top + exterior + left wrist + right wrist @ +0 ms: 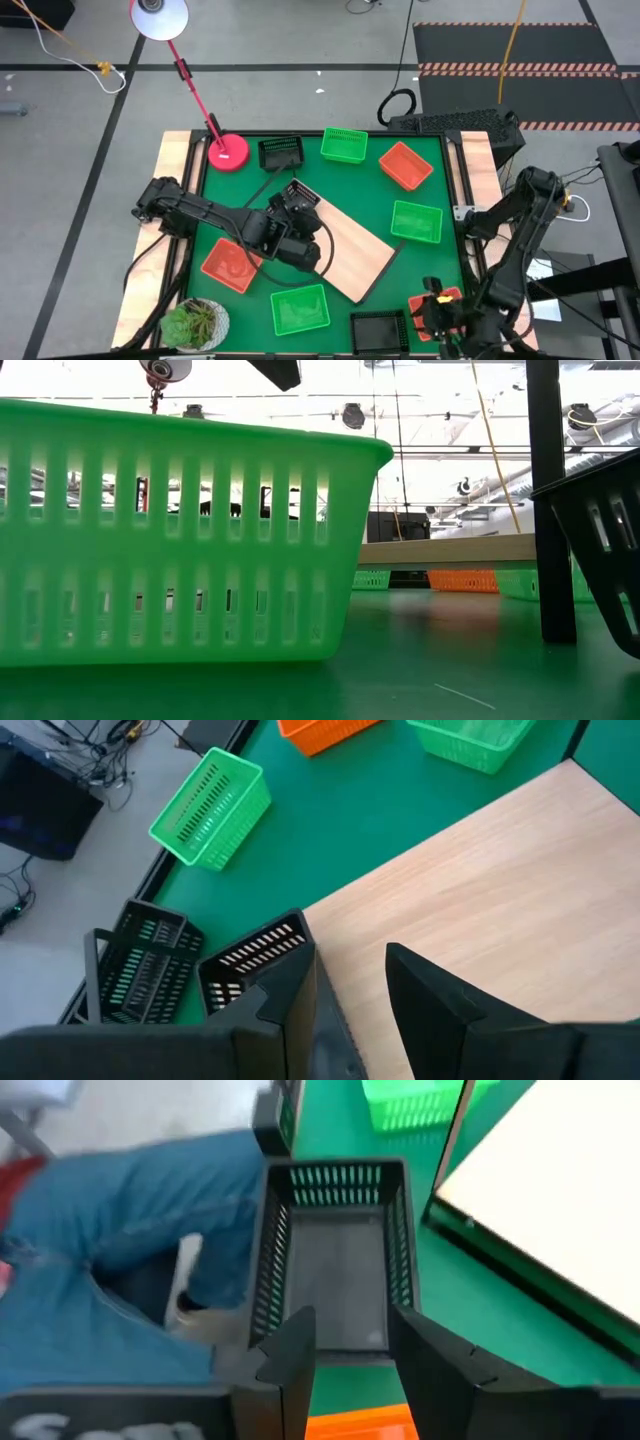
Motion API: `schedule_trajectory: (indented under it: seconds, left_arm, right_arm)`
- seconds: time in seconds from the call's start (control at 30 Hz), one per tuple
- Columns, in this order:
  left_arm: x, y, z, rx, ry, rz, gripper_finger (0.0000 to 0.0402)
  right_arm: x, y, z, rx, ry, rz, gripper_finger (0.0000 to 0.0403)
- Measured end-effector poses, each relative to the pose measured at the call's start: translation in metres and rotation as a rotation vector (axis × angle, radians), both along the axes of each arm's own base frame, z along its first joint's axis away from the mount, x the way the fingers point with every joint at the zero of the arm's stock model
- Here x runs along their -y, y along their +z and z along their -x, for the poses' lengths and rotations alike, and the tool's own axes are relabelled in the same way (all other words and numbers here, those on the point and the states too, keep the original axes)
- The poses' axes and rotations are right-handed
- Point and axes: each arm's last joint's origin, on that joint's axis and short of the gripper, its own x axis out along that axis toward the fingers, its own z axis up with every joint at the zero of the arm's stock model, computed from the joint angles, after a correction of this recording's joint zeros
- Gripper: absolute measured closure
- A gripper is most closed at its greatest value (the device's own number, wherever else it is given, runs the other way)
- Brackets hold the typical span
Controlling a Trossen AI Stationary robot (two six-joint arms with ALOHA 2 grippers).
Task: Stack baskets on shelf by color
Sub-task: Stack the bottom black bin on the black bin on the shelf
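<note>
A black basket [255, 965] is below the open left gripper [350, 1010] at the end of the shelf [345, 245]. The right gripper [350, 1350] is held open above another black basket [335, 1265], seen empty. The remaining baskets are scattered on the green mat [340, 190], all empty as far as can be seen.

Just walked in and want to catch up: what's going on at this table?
Two robot arms are sorting baskets onto a wooden shelf lying diagonally on the green mat. The left gripper hovers open over a black basket at the shelf's end. The right gripper hovers open over another black basket at the near edge. Red and green baskets lie scattered, none stacked yet.
</note>
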Motion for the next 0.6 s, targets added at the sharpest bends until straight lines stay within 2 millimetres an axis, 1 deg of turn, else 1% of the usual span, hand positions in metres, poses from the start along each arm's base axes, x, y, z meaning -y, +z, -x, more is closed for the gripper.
schedule_trajectory:
  seconds: [0.17, 0.27, 0.47, 0.53, 0.6]
  left_arm:
    - [-0.002, 0.000, -0.001, 0.002, 0.003, 0.000, 0.0275]
    - [-0.002, 0.001, -0.003, 0.011, -0.014, -0.004, 0.0275]
    - [0.000, 0.003, -0.008, 0.031, -0.071, -0.024, 0.0275]
    - [0.001, 0.004, -0.010, 0.036, -0.092, -0.033, 0.0275]
    - [0.001, 0.005, -0.011, 0.039, -0.103, -0.038, 0.0275]
  right_arm:
    - [-0.004, -0.029, -0.020, -0.093, 0.032, 0.115, 0.0272]
    - [-0.004, -0.042, -0.031, -0.108, 0.062, 0.193, 0.0254]
    - [0.000, -0.055, -0.044, -0.137, 0.041, 0.235, 0.0198]
    - [0.002, -0.059, -0.045, -0.147, 0.034, 0.241, 0.0188]
    - [0.005, -0.066, -0.047, -0.173, 0.025, 0.233, 0.0187]
